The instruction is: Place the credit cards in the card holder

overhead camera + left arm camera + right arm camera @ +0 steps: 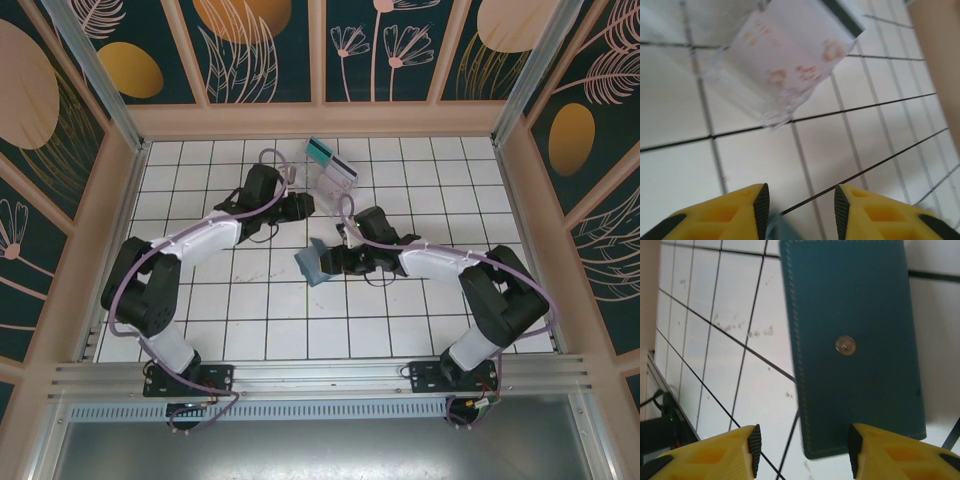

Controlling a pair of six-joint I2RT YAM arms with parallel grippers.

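My left claw (800, 200): spread; clear tray (785, 65) at twelve, credit cards (328, 158) inside.
My right claw (802, 442): spread over card holder (855, 340), probably to steady it.

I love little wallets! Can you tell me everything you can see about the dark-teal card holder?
The card holder is a dark-teal rectangle that looks like leather, with stitching along its edge and a small round metal snap in its middle. It sits on the white tiled table, near the centre, right in front of the right gripper. One corner reaches into the open gripper. I cannot tell if they touch, or whether it is folded.
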